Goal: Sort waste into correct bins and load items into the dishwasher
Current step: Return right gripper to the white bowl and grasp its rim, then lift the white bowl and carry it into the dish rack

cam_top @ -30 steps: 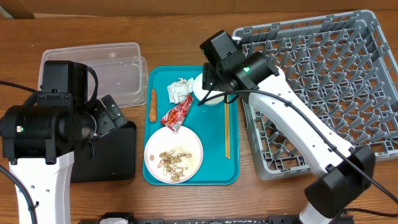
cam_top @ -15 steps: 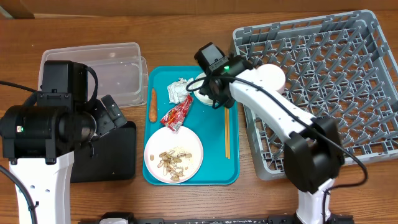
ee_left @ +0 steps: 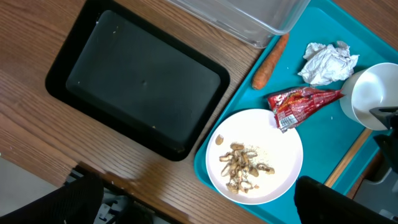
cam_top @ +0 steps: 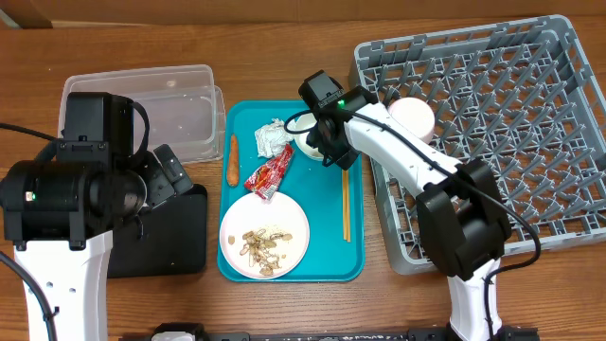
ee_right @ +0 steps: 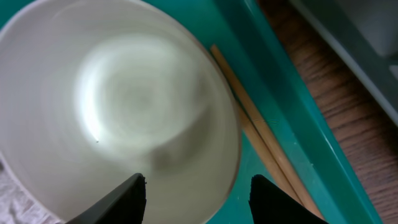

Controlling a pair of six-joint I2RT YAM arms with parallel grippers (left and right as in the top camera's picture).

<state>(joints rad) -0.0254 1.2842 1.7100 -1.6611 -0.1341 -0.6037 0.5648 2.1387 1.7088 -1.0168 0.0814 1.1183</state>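
Table (cam_top: 284, 313): wood, visible grain, low sheen. Teal tray (cam_top: 327, 258): smooth plastic. Tub (cam_top: 180, 104), at its 10 o'clock: clear glossy plastic. Black tray (ee_left: 137, 81): matt, lightly speckled. Rack (cam_top: 530, 114): grey matt plastic. Bowl (ee_right: 112, 99): glossy white glaze. Napkin (ee_left: 326, 61): creased paper. Wrapper (ee_left: 301, 102): shiny film. Chopsticks (ee_right: 264, 137): bare wood.

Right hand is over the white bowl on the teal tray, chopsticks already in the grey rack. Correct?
Not quite: the chopsticks lie on the teal tray beside the white bowl, not in the grey rack, as the overhead view shows. The right hand is over the white bowl.
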